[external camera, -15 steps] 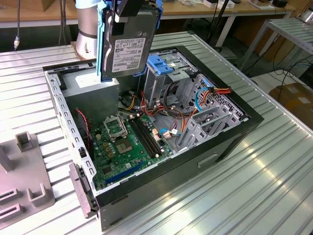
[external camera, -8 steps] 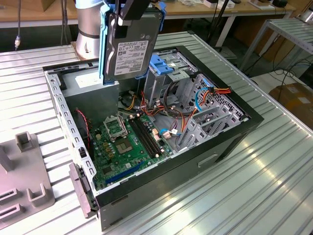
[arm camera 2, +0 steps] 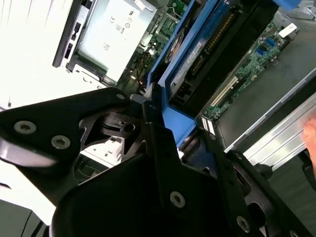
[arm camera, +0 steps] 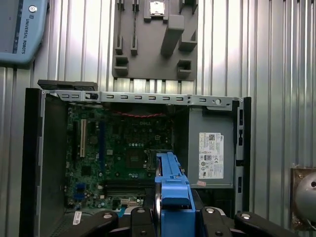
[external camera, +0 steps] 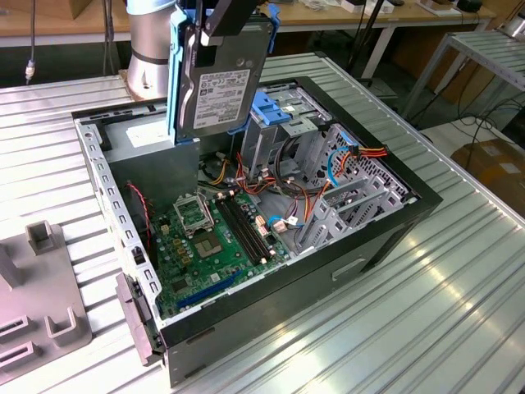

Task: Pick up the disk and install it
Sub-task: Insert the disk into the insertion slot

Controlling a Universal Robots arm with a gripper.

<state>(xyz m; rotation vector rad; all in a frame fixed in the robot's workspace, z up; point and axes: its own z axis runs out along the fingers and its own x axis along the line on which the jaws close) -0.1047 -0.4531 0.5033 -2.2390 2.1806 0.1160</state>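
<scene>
Your ribbed metal table [external camera: 426, 279] carries one open computer case [external camera: 385, 240], and one grey fixture plate [external camera: 41, 316] lies at the case's eight o'clock in the exterior view. Inside the case lies one green motherboard [external camera: 209, 242]. At the motherboard's one o'clock stands one metal drive cage [external camera: 275, 131] with a blue latch on top. One disk [external camera: 217, 82] hangs upright over the case, at about eleven o'clock of the cage, and seems to touch nothing below. One gripper [external camera: 220, 25] has its jaws clamped across the disk, holding it by the light-blue carrier.

Mind the tilt. If the disk meets the cage mouth skewed, I judge the carrier rail could jam or work loose from the jaws. The loose cables [external camera: 361, 153] at the cage's four o'clock could snag a corner. A dropped disk would strike the motherboard.
</scene>
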